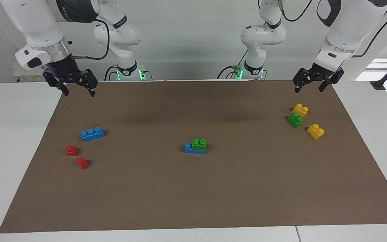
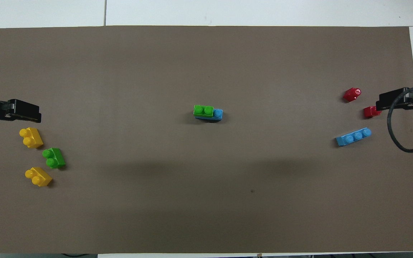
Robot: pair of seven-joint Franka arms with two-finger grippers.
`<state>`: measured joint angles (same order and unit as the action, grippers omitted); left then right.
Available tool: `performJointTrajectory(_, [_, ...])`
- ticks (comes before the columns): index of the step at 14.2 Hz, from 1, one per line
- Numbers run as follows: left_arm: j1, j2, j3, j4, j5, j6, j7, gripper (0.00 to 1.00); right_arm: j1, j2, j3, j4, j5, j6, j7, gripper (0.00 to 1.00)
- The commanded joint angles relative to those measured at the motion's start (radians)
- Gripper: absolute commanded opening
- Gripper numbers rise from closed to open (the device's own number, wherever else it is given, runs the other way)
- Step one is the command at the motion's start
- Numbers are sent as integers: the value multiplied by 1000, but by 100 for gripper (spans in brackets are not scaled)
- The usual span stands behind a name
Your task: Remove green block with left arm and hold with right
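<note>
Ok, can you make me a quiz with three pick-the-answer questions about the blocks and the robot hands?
1. Where is the green block in the middle of the mat?
A. on a blue block
B. on a red block
C. inside a gripper

2. How many yellow blocks are there?
A. one
B. two
C. four

3. What is the left gripper doing?
A. squeezing a block
B. pressing on the mat
C. open, holding nothing

Answers:
1 A: it sits on the blue block.
2 B: one yellow block and another yellow block sit by the loose green block.
3 C: its fingers stand apart in the air; the right gripper does too.
</note>
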<state>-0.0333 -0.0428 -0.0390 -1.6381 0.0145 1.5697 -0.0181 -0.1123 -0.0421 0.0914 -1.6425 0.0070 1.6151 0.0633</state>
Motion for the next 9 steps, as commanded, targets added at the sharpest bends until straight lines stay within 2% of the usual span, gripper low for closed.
performJointTrajectory(1, [1,-60,2,-89,-2,3,3,100,-12,-22,5,-23,7,-12,15,100])
performJointTrajectory(4, [3,-65,1,-97,-2,-4,-29,100,-12,-21,5,-20,7,6,12,100])
performJointTrajectory(7, [-22,-65,-2,-100,-2,7,-190,100,-4,-19,5,-20,7,34,9,100])
performJointTrajectory(9, [-37,-66,-2,-100,-7,6,-294,100,-4,-16,5,-28,8,101,54,100])
